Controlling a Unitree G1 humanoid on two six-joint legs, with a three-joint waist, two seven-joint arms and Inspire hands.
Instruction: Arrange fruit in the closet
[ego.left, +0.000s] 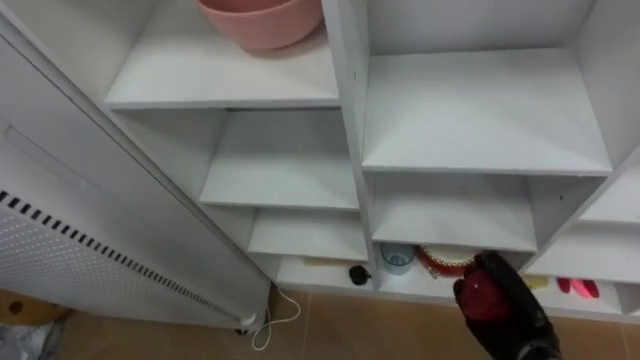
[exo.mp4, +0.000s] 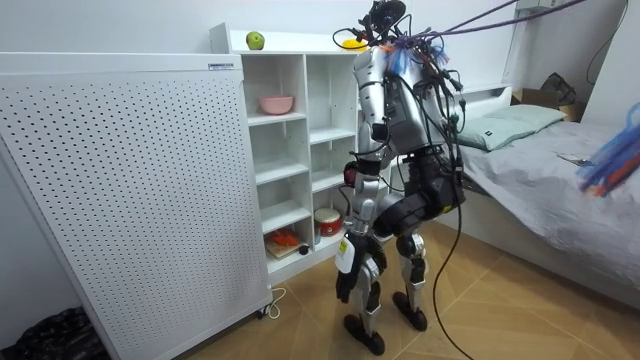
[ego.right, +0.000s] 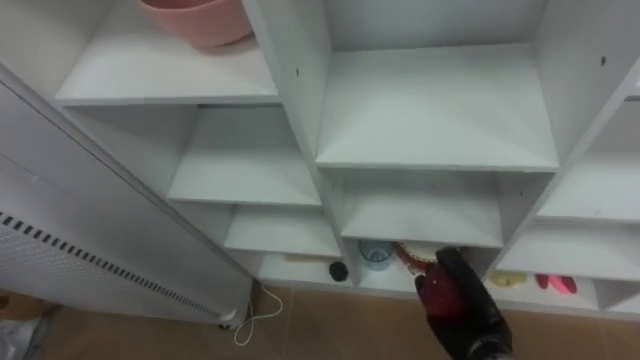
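My right hand (ego.left: 517, 322) comes in from the lower right and is shut on a red fruit (ego.left: 484, 298), held low in front of the white closet's (ego.left: 350, 150) bottom shelves. The same hand (ego.right: 472, 322) and red fruit (ego.right: 438, 296) show in the right eye view. A pink bowl (ego.left: 262, 20) sits on the upper left shelf. In the room view I stand facing the closet (exo.mp4: 285, 150), with a green apple (exo.mp4: 255, 40) and a yellow fruit (exo.mp4: 350, 42) on its top. My left hand (exo.mp4: 346, 283) hangs by my thigh.
The bottom shelf holds a blue cup (ego.left: 397, 258), a red round container (ego.left: 445, 262), a small black item (ego.left: 359, 274) and pink items (ego.left: 578, 287). A white perforated panel (ego.left: 60, 250) stands at the left, and a white cable (ego.left: 275, 320) lies on the floor. A bed (exo.mp4: 560, 170) is behind me.
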